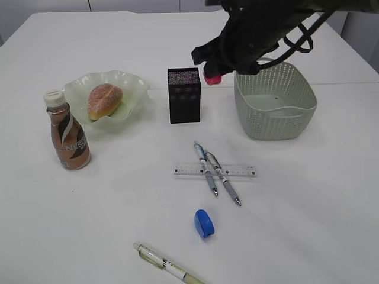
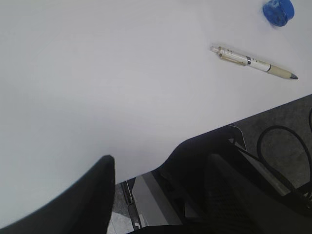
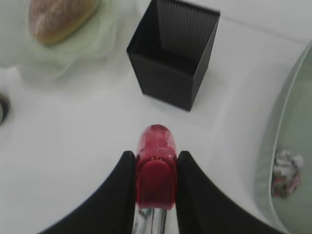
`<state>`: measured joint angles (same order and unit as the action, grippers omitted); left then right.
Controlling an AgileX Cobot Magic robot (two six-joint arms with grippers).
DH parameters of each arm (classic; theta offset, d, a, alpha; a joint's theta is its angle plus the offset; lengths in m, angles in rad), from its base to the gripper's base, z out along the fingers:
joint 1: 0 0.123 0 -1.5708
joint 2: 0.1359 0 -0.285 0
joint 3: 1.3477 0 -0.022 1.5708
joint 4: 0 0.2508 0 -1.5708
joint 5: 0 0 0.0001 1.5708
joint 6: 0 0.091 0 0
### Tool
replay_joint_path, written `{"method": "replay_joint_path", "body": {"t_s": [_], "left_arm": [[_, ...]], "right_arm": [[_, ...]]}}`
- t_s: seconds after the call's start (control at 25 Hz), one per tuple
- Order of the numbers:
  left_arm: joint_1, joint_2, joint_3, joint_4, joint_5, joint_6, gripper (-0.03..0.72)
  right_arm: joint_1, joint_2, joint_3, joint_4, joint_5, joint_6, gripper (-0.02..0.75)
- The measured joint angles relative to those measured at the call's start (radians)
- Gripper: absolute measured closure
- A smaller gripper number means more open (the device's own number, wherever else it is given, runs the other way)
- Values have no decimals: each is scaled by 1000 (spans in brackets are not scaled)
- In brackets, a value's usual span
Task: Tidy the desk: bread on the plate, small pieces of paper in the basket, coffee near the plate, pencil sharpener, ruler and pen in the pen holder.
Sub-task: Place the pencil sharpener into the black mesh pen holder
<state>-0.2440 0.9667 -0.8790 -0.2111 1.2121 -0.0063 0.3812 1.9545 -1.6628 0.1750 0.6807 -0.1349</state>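
My right gripper (image 3: 156, 157) is shut on a red pencil sharpener (image 3: 156, 183) and holds it in the air just right of the black mesh pen holder (image 1: 184, 94), between it and the basket (image 1: 275, 127). The bread (image 1: 105, 100) lies on the pale green plate (image 1: 133, 83), with the coffee bottle (image 1: 68, 135) upright beside it. A clear ruler (image 1: 189, 171) lies under two pens (image 1: 206, 168). A blue sharpener (image 1: 203, 223) and a white pen (image 1: 166, 266) lie near the front edge. My left gripper (image 2: 158, 163) is open and empty over the table's edge.
A crumpled piece of paper (image 3: 287, 173) lies in the basket (image 3: 287, 122). The pen holder (image 3: 170, 78) stands open-topped ahead of the red sharpener. The left wrist view shows the blue sharpener (image 2: 278, 10) and the white pen (image 2: 253, 62) far from the left jaws.
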Motion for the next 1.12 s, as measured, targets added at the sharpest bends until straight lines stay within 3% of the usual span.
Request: {"method": "replay_joint_path", "body": {"t_s": [0.6,0.92,1.12], "left_arm": [[0,0,0,-2,-61,0,262],[0,0,0,-2,-80,0,262],[0,0,0,-2,-98,0,263]], "right_arm": [[0,153,0,12,-661,-6,555],[4,250,-2,16,-850,-6,555],[18,304,-31,18,-870,-6,555]]}}
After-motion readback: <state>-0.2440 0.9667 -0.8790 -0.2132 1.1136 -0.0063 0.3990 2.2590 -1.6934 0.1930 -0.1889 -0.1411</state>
